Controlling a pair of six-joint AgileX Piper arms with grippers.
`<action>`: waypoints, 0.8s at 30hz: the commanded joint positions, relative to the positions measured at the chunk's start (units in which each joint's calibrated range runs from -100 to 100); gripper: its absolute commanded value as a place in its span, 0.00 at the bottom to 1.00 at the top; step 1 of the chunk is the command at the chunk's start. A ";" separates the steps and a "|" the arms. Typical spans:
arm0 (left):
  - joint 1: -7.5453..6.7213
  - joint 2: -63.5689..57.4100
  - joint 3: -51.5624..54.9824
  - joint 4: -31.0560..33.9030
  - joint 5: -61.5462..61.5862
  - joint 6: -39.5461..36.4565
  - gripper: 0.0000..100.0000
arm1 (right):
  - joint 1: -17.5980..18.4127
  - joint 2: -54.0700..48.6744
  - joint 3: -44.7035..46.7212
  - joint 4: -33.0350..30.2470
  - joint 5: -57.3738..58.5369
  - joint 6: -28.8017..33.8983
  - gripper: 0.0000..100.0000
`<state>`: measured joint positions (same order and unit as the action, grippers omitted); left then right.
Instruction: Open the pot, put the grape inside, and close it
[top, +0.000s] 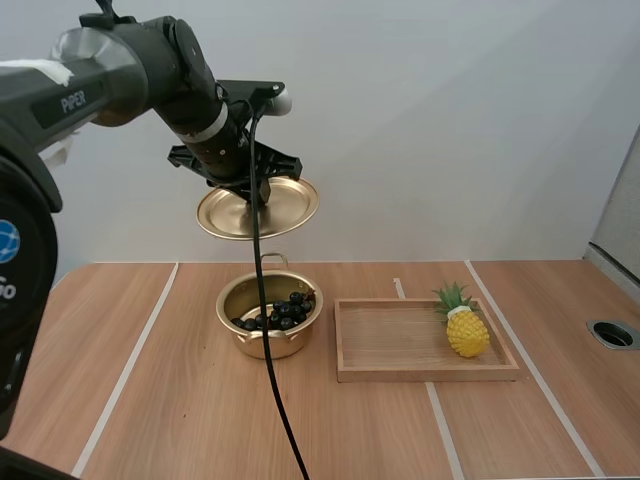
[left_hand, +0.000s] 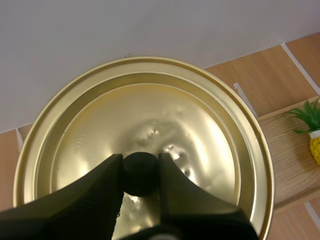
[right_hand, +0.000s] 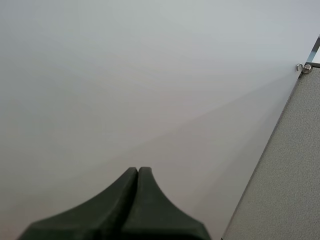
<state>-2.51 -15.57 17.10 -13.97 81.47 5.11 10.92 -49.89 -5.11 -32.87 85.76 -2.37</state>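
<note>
A gold pot (top: 268, 318) stands open on the table with a bunch of dark grapes (top: 277, 311) inside it. High above it my left gripper (top: 250, 190) holds the gold lid (top: 258, 208), tilted, in the air. In the left wrist view the two black fingers pinch the lid's black knob (left_hand: 140, 173), and the lid (left_hand: 145, 135) spreads out beyond them. My right gripper (right_hand: 137, 172) has its fingers lying together as one dark wedge with nothing between them, facing a pale wall.
A wooden tray (top: 400, 340) lies right of the pot, with a yellow toy pineapple (top: 465, 325) at its right end. The pineapple (left_hand: 312, 130) also shows beside the lid's rim. A round hole (top: 612, 334) sits in the table at the far right.
</note>
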 joint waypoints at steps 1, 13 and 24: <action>-0.12 -0.49 2.29 -2.18 -5.23 1.88 0.00 | -0.20 -0.76 -0.38 -0.46 0.15 -0.22 0.00; -0.12 0.34 13.12 -8.66 -14.33 10.30 0.00 | -0.20 -0.76 -0.38 -0.46 0.34 -0.22 0.00; -0.12 6.19 13.70 -8.47 -13.26 9.93 0.00 | -0.20 -0.76 -0.38 -0.46 0.73 -0.22 0.00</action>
<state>-2.51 -10.28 30.70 -21.13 68.97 15.09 10.92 -49.89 -5.11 -32.87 86.12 -2.37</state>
